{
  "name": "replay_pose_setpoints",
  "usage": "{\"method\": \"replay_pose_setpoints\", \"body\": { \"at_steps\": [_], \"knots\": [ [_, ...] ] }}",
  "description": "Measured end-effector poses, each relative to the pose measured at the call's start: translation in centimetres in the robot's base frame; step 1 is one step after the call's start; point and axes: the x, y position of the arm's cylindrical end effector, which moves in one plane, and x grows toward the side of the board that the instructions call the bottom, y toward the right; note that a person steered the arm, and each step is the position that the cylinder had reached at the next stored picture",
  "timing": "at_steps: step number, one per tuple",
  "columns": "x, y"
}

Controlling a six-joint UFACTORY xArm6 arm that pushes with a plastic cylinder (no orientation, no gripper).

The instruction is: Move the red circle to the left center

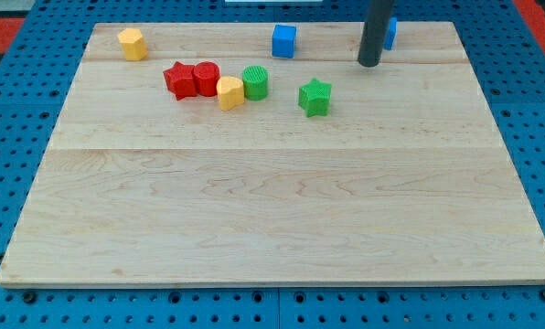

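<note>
So the red circle (207,79) is sitting up near the view's top, left of middle on the wooden worktop (272,201), squeezed in a little cluster: red star (178,79) touching it on the view's left, a yellow heart-ish block (229,93) right against it on the other side, then a green cylinder (255,83) just past that. A green star (315,97) sits on its own a bit further to the view's right. My tip (369,63) is up at the view's top right, well apart from the red circle, just beside a blue block (390,33) that's mostly hidden behind the rod. There's a blue cube (284,41) near the top edge and a yellow hexagon-looking block (133,44) in the top left corner. No jaws on this rig, just the rod.
</note>
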Motion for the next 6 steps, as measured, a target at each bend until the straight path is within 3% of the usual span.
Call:
{"method": "replay_pose_setpoints", "body": {
  "at_steps": [3,6],
  "knots": [
    [-0.1,-16.5],
    [6.5,-26.0]
  ]
}}
